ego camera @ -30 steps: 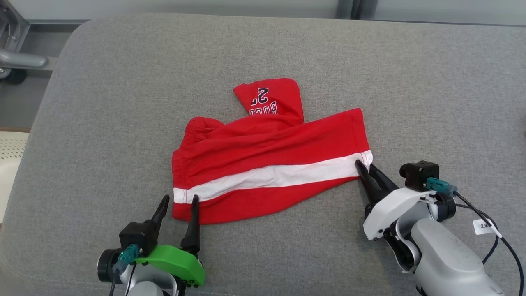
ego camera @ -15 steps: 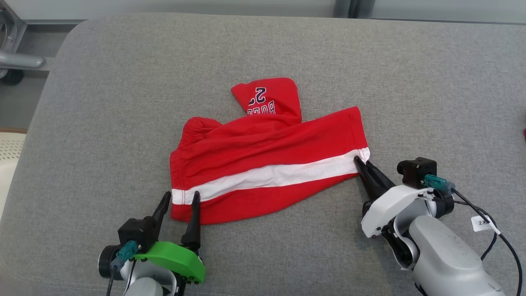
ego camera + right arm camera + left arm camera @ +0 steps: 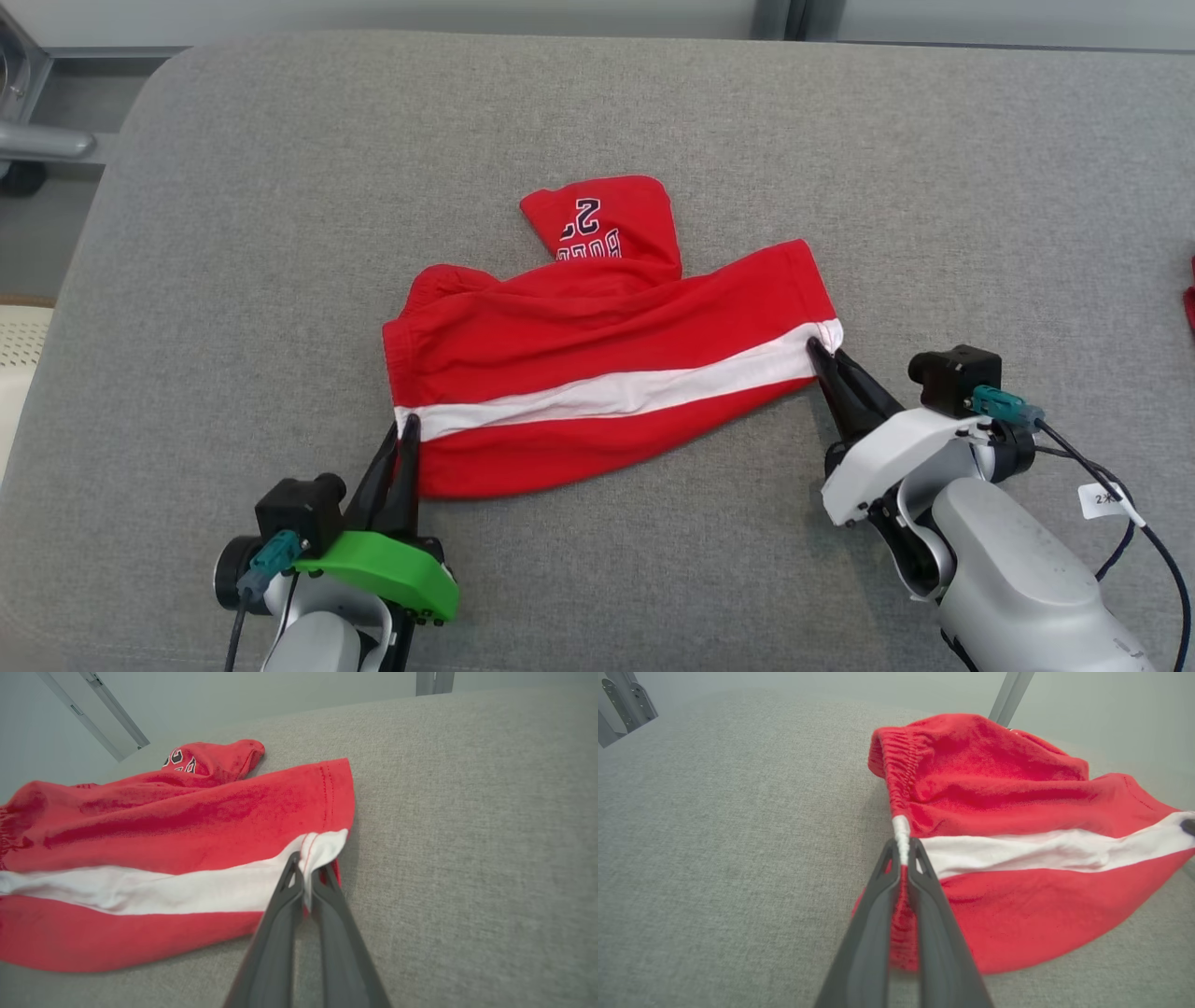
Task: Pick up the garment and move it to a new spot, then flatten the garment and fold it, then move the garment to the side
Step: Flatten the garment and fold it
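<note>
A red garment is pinched at both ends of its white stripe.
Closed tight, the left gripper holds the stripe's waistband end; the right gripper, equally closed, holds its hem end.

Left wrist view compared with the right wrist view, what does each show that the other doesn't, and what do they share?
Left wrist view, not the right: the elastic waistband, with the left gripper, jaws shut on its white end. Right wrist view, not the left: the printed lettering and the stitched hem, with the right gripper, jaws shut on the white corner. Both: the red garment, its white stripe and the grey cushion.
</note>
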